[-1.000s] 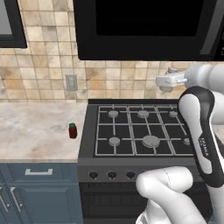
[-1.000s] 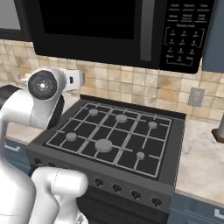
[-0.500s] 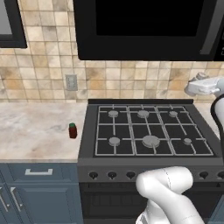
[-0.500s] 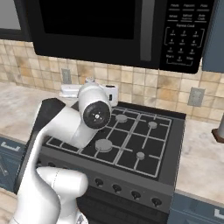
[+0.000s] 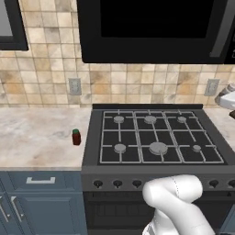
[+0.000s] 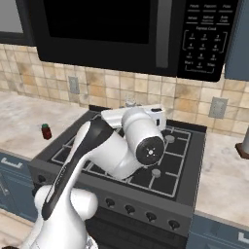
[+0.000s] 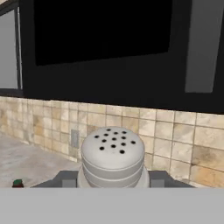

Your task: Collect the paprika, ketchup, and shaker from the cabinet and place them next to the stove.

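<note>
One paprika point(image 5: 76, 137) left of stove point(image 5: 158, 139), microwave point(image 5: 156, 30) overhead

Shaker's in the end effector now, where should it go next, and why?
Probably carry the small pale grey-white shaker with its perforated rounded top, clamped between the fingers, right and down toward the counter beside the black cooktop, across from the small dark red green-lidded jar already standing on the left.

The white Franka arm with dark joints rises from the base, bends at a raised elbow and reaches forward, its wrist turned sideways. The two-finger gripper point(image 7: 113, 179) has its dark jaws closed from either side on a small pale grey cylinder with a rounded, perforated top point(image 7: 113, 158), held upright between them.
</note>
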{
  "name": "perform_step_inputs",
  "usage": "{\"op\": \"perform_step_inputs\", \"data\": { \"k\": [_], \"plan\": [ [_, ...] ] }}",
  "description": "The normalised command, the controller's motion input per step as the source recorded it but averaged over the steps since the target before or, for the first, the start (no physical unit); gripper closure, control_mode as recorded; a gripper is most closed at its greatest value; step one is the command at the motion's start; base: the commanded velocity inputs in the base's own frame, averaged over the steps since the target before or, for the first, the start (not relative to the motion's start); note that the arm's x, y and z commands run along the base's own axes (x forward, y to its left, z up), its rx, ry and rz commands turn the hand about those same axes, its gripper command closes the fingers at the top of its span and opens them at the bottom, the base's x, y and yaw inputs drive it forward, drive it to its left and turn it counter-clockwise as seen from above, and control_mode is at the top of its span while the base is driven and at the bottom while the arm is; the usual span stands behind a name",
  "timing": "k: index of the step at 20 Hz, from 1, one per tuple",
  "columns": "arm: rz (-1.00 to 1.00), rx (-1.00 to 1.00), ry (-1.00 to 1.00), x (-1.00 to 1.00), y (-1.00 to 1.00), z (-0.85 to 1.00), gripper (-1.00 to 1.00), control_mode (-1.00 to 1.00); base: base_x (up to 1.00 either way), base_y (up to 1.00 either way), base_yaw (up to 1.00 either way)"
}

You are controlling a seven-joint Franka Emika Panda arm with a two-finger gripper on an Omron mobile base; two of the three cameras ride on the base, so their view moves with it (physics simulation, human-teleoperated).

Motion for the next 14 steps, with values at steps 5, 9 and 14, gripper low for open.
{"op": "perform_step_inputs", "data": {
  "k": [5,9,14],
  "plan": [
    [0.00,-0.25,0.02,0.00,-0.94,-0.49,1.00,-1.00,0.00,0.00,0.00],
    [0.00,-0.23,0.08,0.00,-0.84,-0.63,1.00,-1.00,0.00,0.00,0.00],
    [-0.05,-0.02,0.07,-0.05,-0.66,-0.65,1.00,-1.00,0.00,0.00,0.00]
  ]
}}
